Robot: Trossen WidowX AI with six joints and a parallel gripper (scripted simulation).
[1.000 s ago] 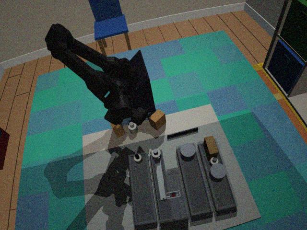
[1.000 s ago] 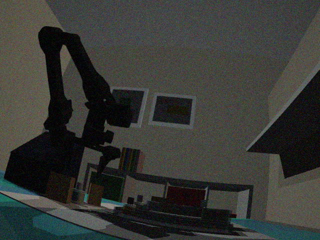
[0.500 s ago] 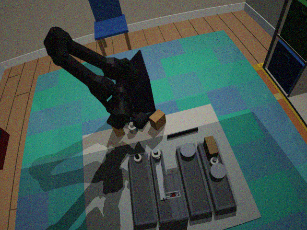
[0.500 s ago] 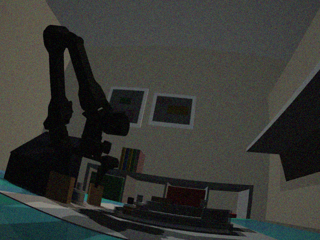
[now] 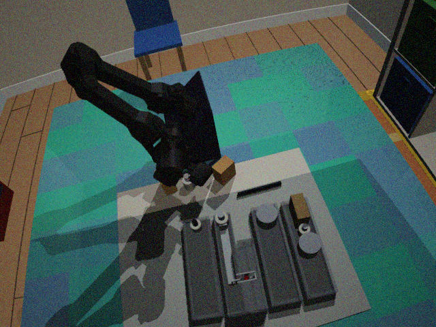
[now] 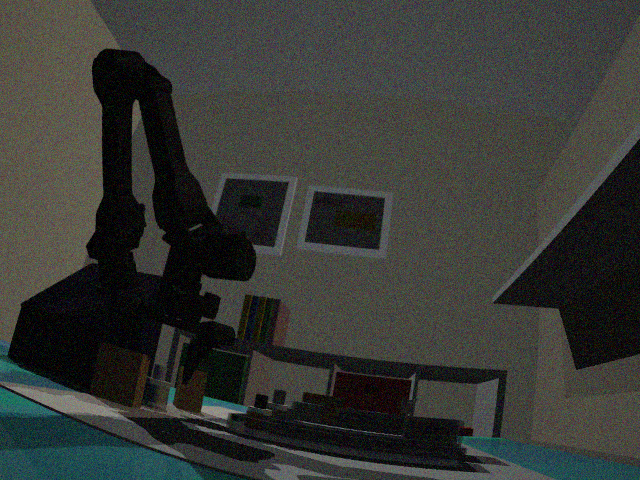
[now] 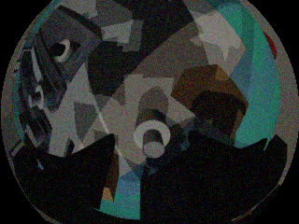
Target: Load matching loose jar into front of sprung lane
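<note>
1. Beneath everything lies a blue-green patchwork rug (image 5: 327, 140), with a pale mat (image 5: 338, 246) on it under the loose jar.
2. Across the mat from the loose jar stand four dark grey lanes; the second, my sprung lane (image 5: 244, 299), carries a long pale strip (image 5: 226, 251).
3. The loose jar is flanked by two brown blocks: one (image 5: 169, 189) (image 6: 118, 374) (image 7: 216, 81) on the side away from the black bar, and another (image 5: 223, 170) (image 6: 190, 395) (image 7: 108, 189) on the side toward it. Both stand close enough to crowd my fingers.
4. The black bar (image 5: 258, 189) lies on the mat, beyond that second block as seen from the loose jar.
5. The loose jar (image 5: 186, 179) (image 6: 156, 392) (image 7: 151, 137), pale-shouldered and grey-capped, stands upright between the blocks, outside the lanes.
6. Its grey-capped match, the lane jar (image 5: 221, 219) (image 7: 36, 97), sits at the sprung lane's end nearest the loose jar; a black-capped jar (image 5: 195, 224) (image 6: 261, 400) (image 7: 62, 50) occupies the neighbouring lane.
7. My arm (image 5: 116, 101) (image 6: 165, 155) arches high, its forearm slanting down to the loose jar, wrist pointed downward.
8. My claw (image 5: 184, 177) (image 6: 168, 369) (image 7: 152, 137) is open, fingers on either side of the loose jar, gripping nothing; whether either touches it, I cannot tell.
</note>
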